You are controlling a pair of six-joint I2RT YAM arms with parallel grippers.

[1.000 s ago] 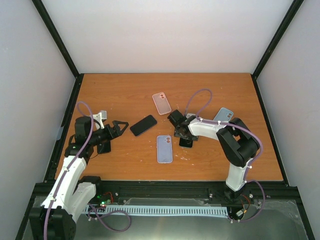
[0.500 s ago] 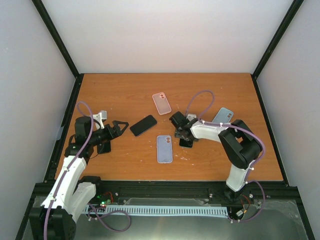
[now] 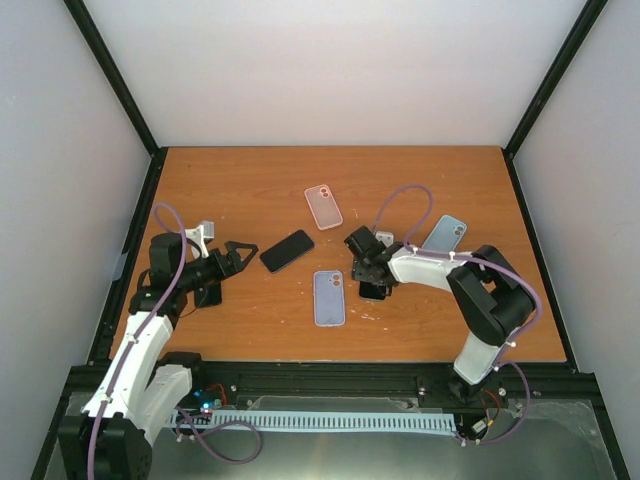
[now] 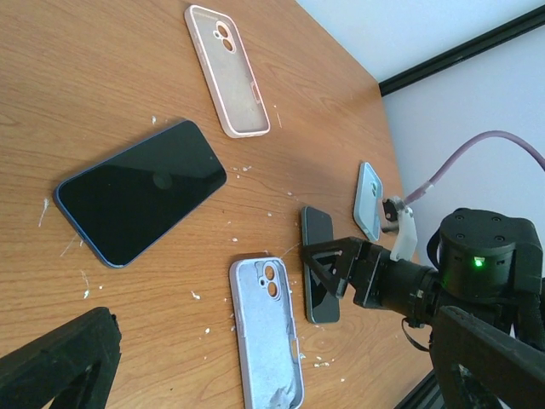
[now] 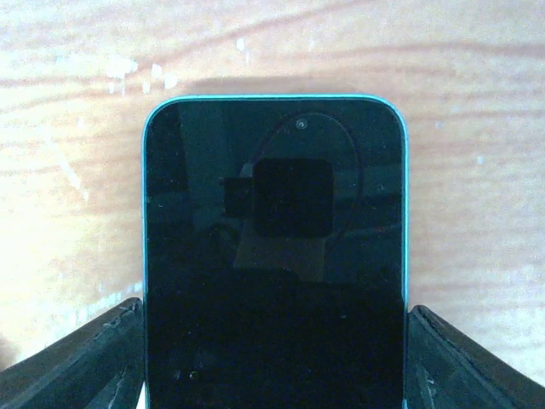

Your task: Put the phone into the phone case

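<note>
The right gripper (image 5: 272, 315) straddles the dark phone (image 5: 272, 213), pinching or not I cannot tell; next, I think, it must grip firmly and carry it to the blue phone case (image 3: 329, 297) at 9 o'clock.

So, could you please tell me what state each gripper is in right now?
Left gripper: open, holding nothing.
Right gripper: fingers on either side of the phone, close against its edges; whether they grip it cannot be told.
</note>
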